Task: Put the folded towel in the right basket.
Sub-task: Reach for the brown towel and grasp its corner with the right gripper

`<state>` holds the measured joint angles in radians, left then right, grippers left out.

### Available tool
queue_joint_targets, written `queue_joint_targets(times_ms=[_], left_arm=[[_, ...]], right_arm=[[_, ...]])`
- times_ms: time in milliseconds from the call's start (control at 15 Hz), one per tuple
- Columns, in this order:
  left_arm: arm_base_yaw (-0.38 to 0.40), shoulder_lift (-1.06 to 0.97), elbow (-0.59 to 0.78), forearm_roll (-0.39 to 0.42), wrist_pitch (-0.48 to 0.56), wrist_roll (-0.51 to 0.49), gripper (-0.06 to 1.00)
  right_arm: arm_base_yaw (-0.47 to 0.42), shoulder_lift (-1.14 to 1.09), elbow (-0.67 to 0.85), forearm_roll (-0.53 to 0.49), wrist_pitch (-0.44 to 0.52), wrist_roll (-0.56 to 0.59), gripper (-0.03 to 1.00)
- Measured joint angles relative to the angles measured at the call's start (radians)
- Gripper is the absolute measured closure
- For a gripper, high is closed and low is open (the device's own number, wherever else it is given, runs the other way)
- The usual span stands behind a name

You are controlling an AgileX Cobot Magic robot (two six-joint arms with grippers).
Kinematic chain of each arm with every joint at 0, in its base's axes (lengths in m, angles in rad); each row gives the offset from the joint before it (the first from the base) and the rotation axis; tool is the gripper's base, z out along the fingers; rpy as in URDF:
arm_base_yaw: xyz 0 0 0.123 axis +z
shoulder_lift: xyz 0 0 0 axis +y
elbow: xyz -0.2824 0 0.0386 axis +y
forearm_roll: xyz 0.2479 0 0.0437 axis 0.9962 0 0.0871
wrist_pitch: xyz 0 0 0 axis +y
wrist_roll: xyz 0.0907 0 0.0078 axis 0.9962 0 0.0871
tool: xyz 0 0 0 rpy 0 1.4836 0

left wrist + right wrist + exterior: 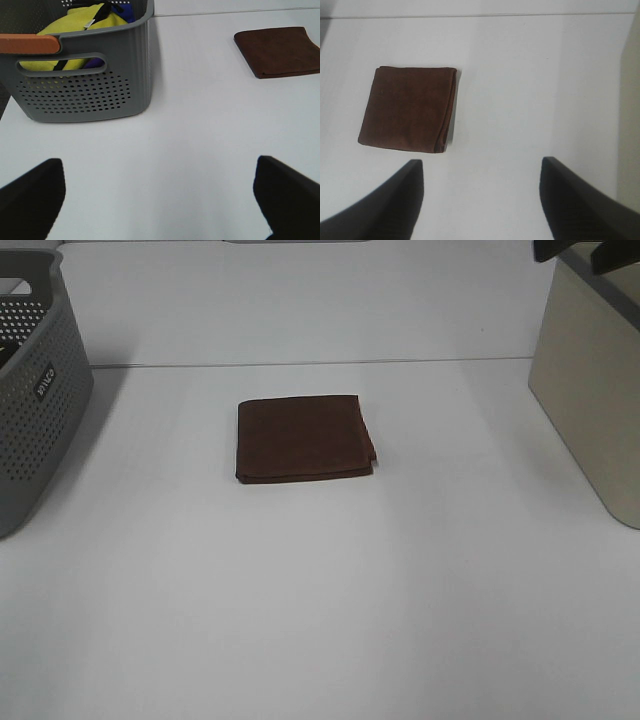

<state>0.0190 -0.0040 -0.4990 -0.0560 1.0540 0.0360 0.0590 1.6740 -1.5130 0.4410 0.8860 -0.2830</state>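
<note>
A folded dark brown towel (304, 438) lies flat on the white table, near its middle. It also shows in the left wrist view (280, 51) and in the right wrist view (409, 115). The right basket (590, 390) is beige and stands at the table's right edge. My right gripper (481, 200) is open and empty, held high above the table between the towel and the beige basket. Its dark parts show at the top right of the high view (585, 252). My left gripper (160, 200) is open and empty, high above the table near the grey basket.
A grey perforated basket (35, 390) stands at the left edge of the table. In the left wrist view it (95, 85) holds yellow and blue cloth (80, 25). The white table (320, 620) stretches towards the front.
</note>
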Motion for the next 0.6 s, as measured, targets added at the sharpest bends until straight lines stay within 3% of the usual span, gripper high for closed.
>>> queue_joint_targets(times_ms=[267, 467, 600], left_arm=[[0.0, 0.0, 0.0, 0.0, 0.0, 0.0, -0.03], [0.0, 0.0, 0.0, 0.0, 0.0, 0.0, -0.03], [0.0, 0.0, 0.0, 0.0, 0.0, 0.0, -0.03]], right_arm=[[0.104, 0.268, -0.187, 0.006, 0.031, 0.024, 0.3], [0.131, 0.535, -0.408, 0.075, 0.194, 0.032, 0.25], [0.131, 0.66, -0.521, 0.102, 0.254, 0.032, 0.25]])
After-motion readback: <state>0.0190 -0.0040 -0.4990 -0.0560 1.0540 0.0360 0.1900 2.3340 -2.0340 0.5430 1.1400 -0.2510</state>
